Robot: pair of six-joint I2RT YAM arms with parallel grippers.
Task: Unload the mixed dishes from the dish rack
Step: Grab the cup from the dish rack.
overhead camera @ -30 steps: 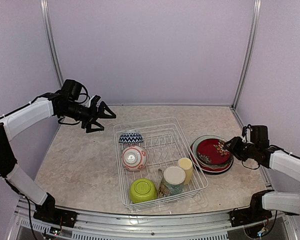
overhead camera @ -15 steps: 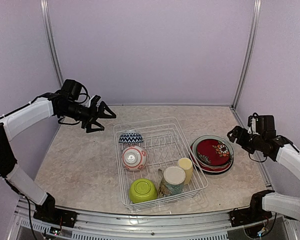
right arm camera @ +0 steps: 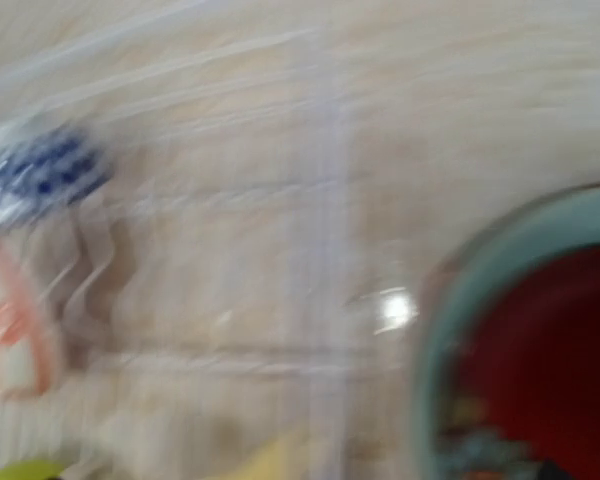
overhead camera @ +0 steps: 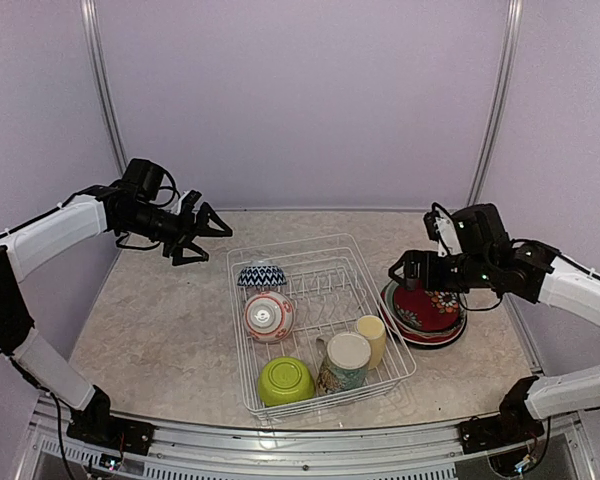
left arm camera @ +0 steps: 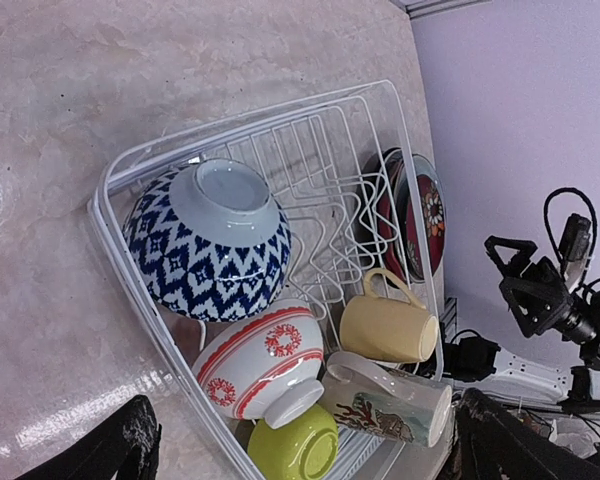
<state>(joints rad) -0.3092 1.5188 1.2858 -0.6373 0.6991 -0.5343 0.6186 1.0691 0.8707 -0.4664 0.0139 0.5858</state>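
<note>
Zigzag bowl [overhead camera: 262, 275], racked upside down, is found right of the left hand [overhead camera: 216, 243], spread open, empty; right hand [overhead camera: 398, 270] is open too.

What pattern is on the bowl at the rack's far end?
The bowl has navy-and-white zigzags, clearest in the left wrist view.

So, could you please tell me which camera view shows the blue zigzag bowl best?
The left wrist view: the blue zigzag bowl appears large and sharp, base showing. The top external view shows it small; the right wrist view shows only a blue blur.
</note>
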